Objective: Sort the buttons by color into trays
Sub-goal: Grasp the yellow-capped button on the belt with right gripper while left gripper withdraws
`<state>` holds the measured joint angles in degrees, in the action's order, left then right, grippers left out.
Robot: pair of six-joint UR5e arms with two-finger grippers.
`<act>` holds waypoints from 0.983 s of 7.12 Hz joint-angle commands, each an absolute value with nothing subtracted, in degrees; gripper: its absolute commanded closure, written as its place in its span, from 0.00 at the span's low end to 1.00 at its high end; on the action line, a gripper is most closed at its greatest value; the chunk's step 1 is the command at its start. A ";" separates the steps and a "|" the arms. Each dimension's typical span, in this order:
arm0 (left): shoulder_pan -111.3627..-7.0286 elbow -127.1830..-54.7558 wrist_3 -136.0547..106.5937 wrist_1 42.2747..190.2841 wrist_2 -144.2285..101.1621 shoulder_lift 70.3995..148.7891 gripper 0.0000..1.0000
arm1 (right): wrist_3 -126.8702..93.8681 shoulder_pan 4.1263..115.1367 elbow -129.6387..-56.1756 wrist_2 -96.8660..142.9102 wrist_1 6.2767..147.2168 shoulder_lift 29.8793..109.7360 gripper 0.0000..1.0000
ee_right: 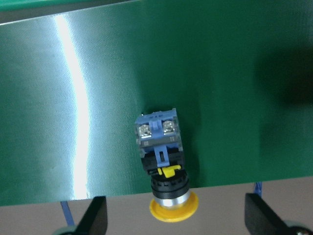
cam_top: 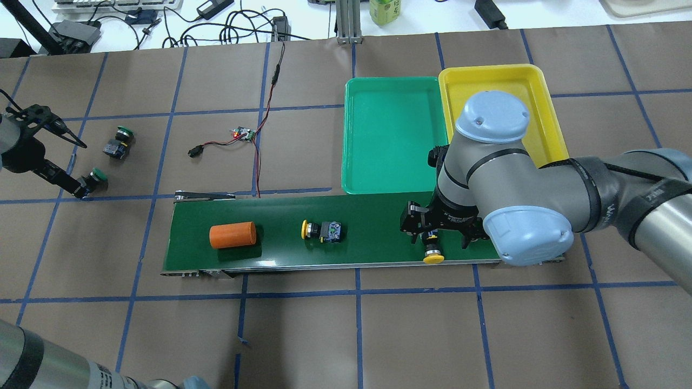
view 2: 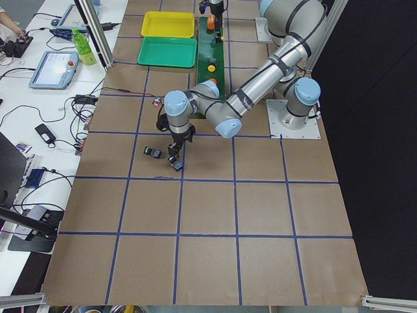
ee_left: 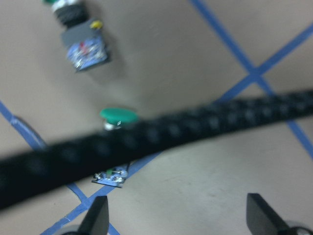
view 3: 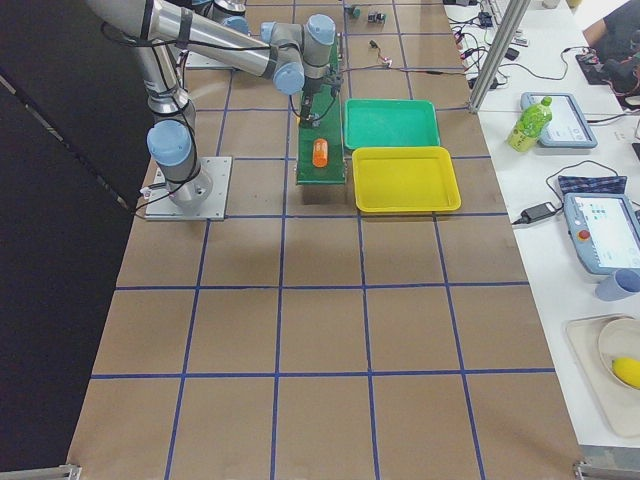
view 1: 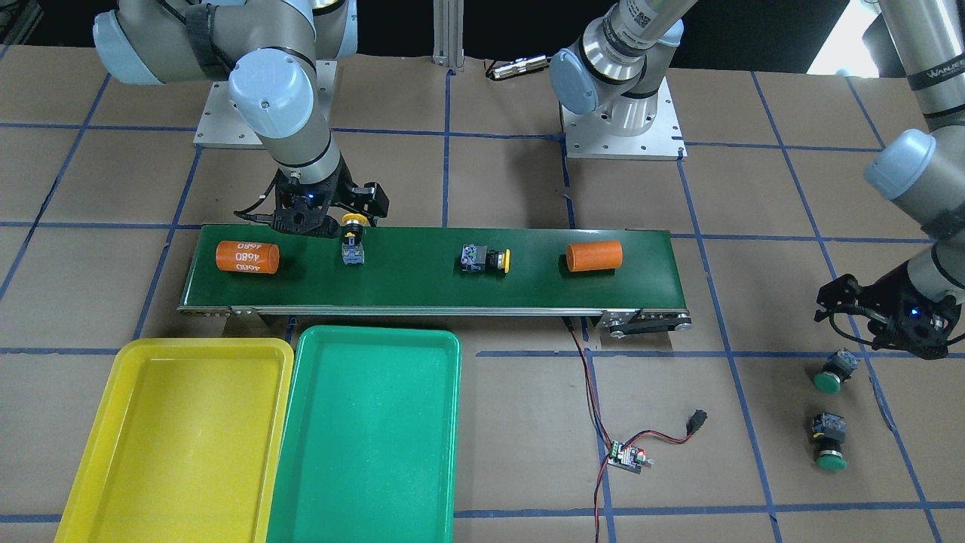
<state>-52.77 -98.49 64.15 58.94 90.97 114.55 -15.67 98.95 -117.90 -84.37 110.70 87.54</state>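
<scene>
Bright, even light, soft shadows. A white glare streak runs down the conveyor belt in the right wrist view. The left wrist view is blurred: green button soft, black cable smeared across.

Marked orange cylinder, plain orange cylinder lying on conveyor belt; wired circuit board near belt's end.
</scene>
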 commanded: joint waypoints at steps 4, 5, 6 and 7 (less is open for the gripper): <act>-52.47 -96.68 60.81 50.45 90.35 123.75 0.20 | -15.91 98.44 -117.69 -85.17 113.91 83.23 0.75; -52.47 -96.51 60.91 51.15 90.87 123.23 0.85 | -15.91 98.44 -117.69 -85.17 113.38 83.32 1.00; -52.56 -96.59 60.39 51.15 90.79 122.18 1.00 | -15.91 98.44 -117.77 -85.25 113.20 83.23 1.00; -52.91 -96.85 59.77 51.24 90.97 121.21 1.00 | -15.91 98.35 -117.34 -85.34 113.38 83.41 1.00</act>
<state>-52.62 -96.65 60.35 51.11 90.80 122.30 -15.90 98.44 -117.62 -85.25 113.38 83.30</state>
